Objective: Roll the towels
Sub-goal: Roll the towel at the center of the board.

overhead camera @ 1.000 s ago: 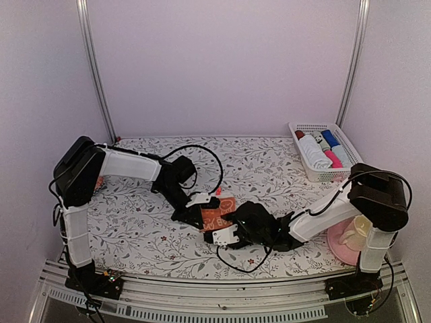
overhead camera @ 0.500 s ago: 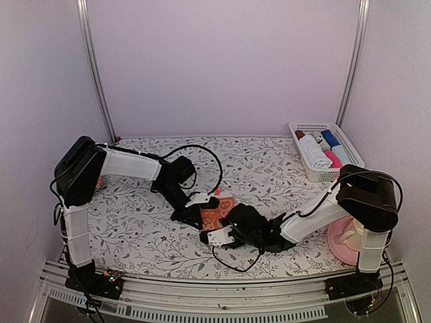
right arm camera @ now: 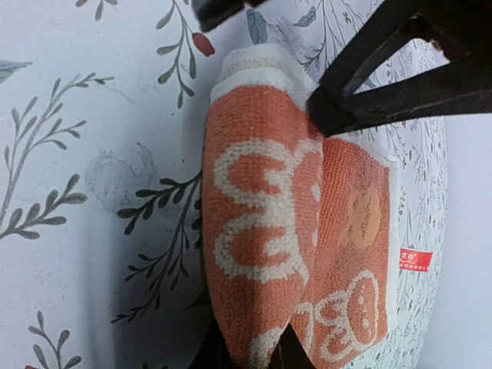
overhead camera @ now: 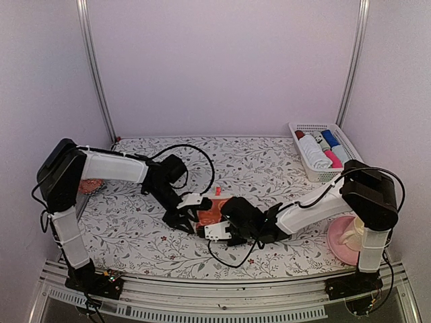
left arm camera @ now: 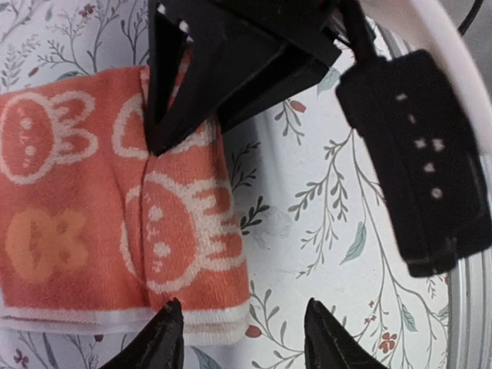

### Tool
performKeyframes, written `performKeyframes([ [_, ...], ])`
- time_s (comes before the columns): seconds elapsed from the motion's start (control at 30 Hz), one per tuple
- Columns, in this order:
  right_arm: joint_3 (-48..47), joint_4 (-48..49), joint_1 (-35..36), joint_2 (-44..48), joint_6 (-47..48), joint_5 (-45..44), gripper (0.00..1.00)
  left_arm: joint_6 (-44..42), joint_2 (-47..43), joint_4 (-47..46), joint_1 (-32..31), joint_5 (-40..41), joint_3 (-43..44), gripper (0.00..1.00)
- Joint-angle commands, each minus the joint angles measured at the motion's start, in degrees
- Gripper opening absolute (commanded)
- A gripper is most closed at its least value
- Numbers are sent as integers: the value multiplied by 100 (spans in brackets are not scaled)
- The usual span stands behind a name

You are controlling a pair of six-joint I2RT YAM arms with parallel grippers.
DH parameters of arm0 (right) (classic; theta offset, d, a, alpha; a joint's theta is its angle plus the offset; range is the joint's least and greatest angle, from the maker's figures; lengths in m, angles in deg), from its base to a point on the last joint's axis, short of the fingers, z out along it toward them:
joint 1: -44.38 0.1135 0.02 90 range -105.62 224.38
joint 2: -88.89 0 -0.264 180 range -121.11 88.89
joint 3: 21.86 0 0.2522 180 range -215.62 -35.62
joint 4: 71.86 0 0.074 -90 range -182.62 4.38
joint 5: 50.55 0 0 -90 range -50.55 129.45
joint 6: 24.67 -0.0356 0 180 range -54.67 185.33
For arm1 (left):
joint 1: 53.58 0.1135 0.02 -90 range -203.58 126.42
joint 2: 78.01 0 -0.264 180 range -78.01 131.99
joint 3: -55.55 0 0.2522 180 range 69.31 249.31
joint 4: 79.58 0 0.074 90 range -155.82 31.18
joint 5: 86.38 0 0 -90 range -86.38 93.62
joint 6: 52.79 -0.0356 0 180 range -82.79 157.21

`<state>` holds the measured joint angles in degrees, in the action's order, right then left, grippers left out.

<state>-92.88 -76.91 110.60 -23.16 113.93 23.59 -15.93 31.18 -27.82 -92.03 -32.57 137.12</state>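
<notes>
One orange towel (right arm camera: pixel 261 207) sits pinched in right hand (right arm camera: pixel 248 351).

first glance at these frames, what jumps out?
The orange towel with white cartoon faces lies partly folded at the table's centre, and both arms meet over it. The right fingers pinch a fold in it, while the left fingers stand open at its corner. At the far right, a white basket holds rolled towels.

One orange towel (overhead camera: pixel 213 212), two arms (overhead camera: pixel 114 166), one basket (overhead camera: pixel 315 124).
</notes>
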Motion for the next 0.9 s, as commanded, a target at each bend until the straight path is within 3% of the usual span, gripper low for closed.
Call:
performKeyframes([
  [0.0, -38, -1186, -51, 207, -701, 932, 4, 202, -833, -741, 101, 365, -547, 58],
  [0.13, -299, -1786, -168, 250, -1069, 1678, 4, 419, -1507, -1787, 143, 559, -1248, 62],
  [0.4, -1151, -3189, -591, -191, -1807, 3342, 4, 45, -2690, -3815, 128, 796, -2916, 56],
  [0.57, -1809, -3877, -907, -521, -2105, 4252, 5, -356, -3165, -4498, 4, 1096, -3629, 50],
  [0.87, -2343, -4367, -1573, -1071, -2479, 5368, 6, -816, -3526, -5436, -568, 1506, -4361, 49],
])
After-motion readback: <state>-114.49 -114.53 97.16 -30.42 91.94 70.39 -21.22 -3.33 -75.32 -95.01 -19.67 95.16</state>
